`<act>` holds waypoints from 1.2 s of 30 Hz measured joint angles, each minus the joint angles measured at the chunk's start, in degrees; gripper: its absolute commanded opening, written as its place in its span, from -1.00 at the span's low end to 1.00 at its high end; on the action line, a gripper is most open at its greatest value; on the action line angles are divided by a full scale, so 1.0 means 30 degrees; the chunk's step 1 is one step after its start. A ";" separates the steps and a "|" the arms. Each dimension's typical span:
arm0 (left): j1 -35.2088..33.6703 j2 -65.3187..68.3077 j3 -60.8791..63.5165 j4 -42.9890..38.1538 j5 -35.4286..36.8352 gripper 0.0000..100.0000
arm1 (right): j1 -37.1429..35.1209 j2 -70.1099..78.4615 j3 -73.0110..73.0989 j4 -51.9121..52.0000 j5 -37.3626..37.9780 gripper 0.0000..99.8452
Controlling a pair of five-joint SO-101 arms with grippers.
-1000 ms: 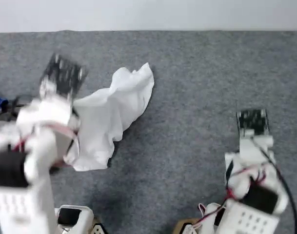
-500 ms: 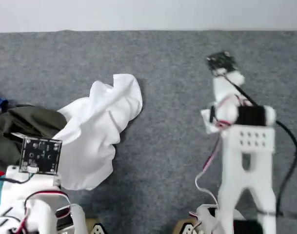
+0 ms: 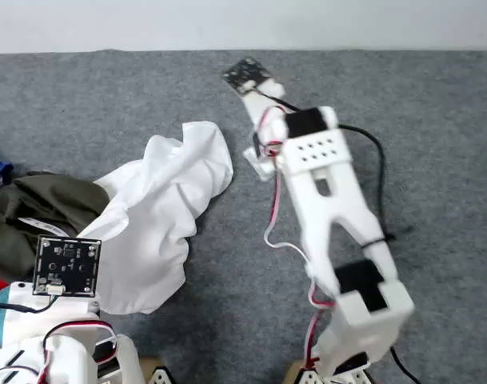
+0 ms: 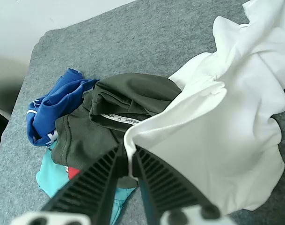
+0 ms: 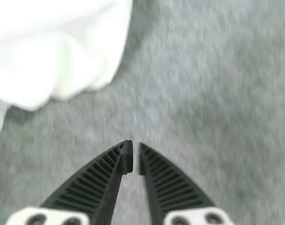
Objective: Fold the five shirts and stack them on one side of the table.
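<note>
i see my left gripper (image 4: 127,153) pinching the white shirt (image 4: 226,126) by its hem. from the fingertips, the olive shirt (image 4: 128,101) lies at twelve o'clock, the blue shirt (image 4: 53,108) at ten.

Left gripper (image 4: 128,158) clamped on an edge of the white shirt (image 4: 226,136); right arm (image 3: 319,188) extended, right gripper (image 5: 133,158) slightly open, empty, just beside that shirt

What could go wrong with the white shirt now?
The left gripper pinches only a thin edge of the white shirt, so it may slip out. The white shirt lies partly over the green shirt, so pulling might drag that along. The right gripper is only slightly open over bare table and could miss the cloth.
</note>
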 measured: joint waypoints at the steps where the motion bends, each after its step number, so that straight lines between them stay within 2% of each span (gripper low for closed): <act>1: 0.0000 0.0000 0.0000 0.0000 0.0000 -0.99 | -0.0176 0.0791 -0.0703 -0.0147 0.0000 -0.50; 3: 0.0000 0.0000 0.0000 0.0000 0.0000 -0.99 | -0.0645 0.2227 -0.2139 -0.0205 -0.0176 -0.44; 12: 0.0000 0.0000 0.0000 0.0000 0.0000 -0.99 | -0.2901 0.8234 -0.8908 -0.0293 -0.3663 -0.43; 20: 0.0000 0.0000 0.0000 0.0000 0.0000 -0.99 | -0.4278 1.0696 -1.3832 -0.0293 -0.5685 -0.43; 36: 0.0000 0.0000 0.0000 0.0000 0.0000 -0.99 | -0.4747 1.2835 -1.4623 0.0293 -0.6095 -0.44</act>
